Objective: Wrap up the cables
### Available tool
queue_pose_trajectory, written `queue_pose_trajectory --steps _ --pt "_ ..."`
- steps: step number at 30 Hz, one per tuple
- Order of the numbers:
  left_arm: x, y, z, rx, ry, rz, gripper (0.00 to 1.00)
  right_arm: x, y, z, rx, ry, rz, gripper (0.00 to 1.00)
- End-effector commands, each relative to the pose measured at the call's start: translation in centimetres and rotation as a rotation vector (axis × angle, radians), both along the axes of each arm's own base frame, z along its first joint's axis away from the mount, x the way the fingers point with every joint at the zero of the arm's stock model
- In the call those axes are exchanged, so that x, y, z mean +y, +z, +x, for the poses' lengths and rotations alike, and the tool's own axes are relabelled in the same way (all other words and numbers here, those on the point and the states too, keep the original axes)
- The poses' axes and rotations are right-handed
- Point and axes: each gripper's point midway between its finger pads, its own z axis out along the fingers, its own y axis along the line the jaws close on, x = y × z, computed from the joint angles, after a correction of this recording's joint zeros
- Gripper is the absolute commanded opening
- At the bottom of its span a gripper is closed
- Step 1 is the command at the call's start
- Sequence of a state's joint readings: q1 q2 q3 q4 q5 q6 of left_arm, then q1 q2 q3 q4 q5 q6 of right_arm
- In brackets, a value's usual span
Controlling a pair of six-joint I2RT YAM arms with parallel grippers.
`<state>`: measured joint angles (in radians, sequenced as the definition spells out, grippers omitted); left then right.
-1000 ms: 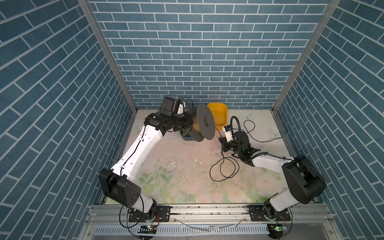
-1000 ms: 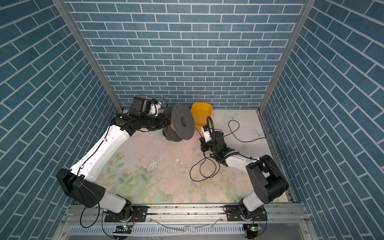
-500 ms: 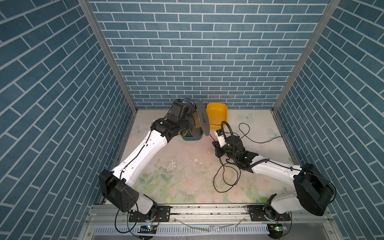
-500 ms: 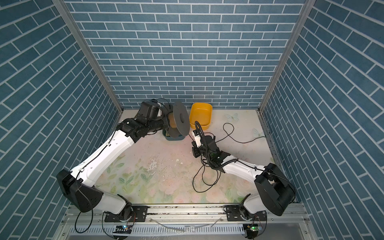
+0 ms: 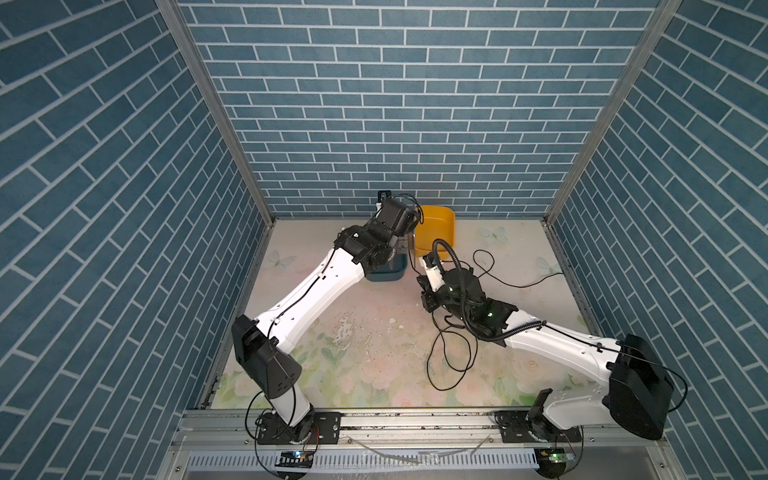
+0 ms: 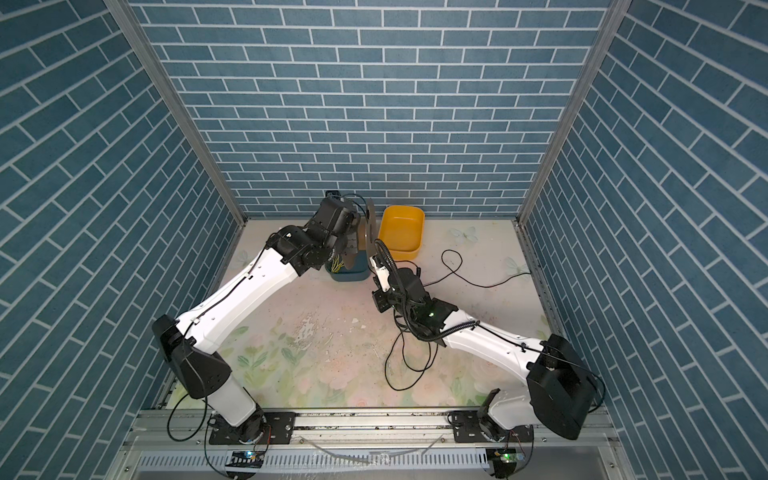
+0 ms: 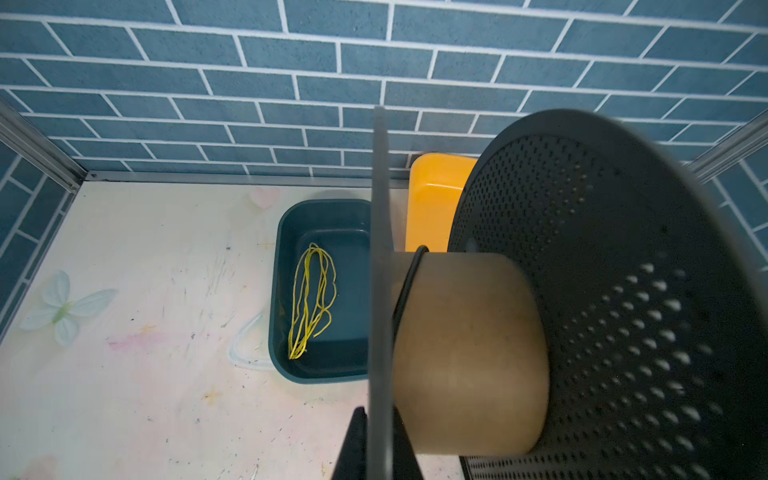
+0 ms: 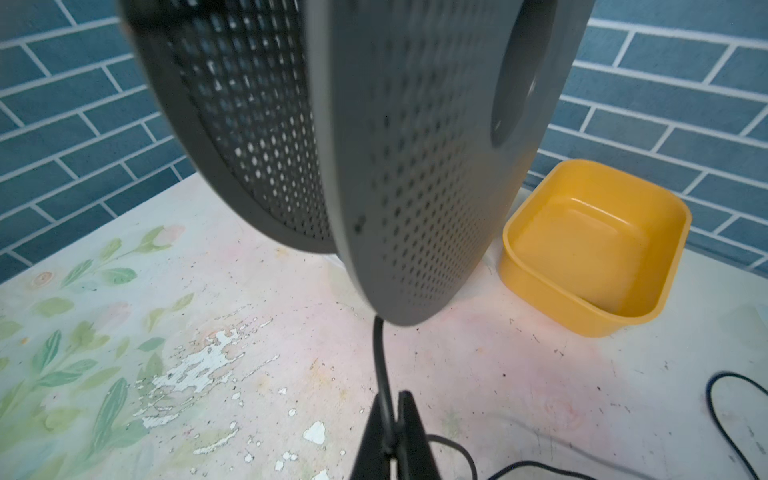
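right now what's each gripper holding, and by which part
The left gripper clamps the spool by a flange edge; the right gripper pinches the cable close to the spool.

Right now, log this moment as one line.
left hand: shut on spool flange | right hand: shut on black cable | cable: looped on spool core, rest loose | yellow bin: empty

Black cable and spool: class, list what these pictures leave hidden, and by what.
Left wrist view: spool flange hides part of the core; black cable turns uncountable.
Right wrist view: blurred spool hides black cable's path beyond right gripper.
Top view: black cable's far end too small.
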<state>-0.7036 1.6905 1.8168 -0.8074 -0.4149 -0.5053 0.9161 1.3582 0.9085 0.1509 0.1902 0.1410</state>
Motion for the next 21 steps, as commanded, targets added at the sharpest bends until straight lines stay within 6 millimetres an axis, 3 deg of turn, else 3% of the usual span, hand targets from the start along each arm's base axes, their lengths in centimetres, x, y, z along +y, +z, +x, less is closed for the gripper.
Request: queue_pose_trajectory --steps 1,13,21 --pt "2.1 1.9 0.5 -0.057 0.053 0.129 0.0 -1.1 5.7 0.8 -0.101 -0.076 0.055 0.0" --pt "0.1 -0.1 0.0 0.075 -0.043 0.295 0.0 -2.9 10.7 2.6 -0.177 -0.235 0.098 0.0" --pt "-1.6 -0.7 -0.8 0.126 -0.11 0.291 0.0 -2.9 11.2 3.6 -0.211 -0.282 0.124 0.0"
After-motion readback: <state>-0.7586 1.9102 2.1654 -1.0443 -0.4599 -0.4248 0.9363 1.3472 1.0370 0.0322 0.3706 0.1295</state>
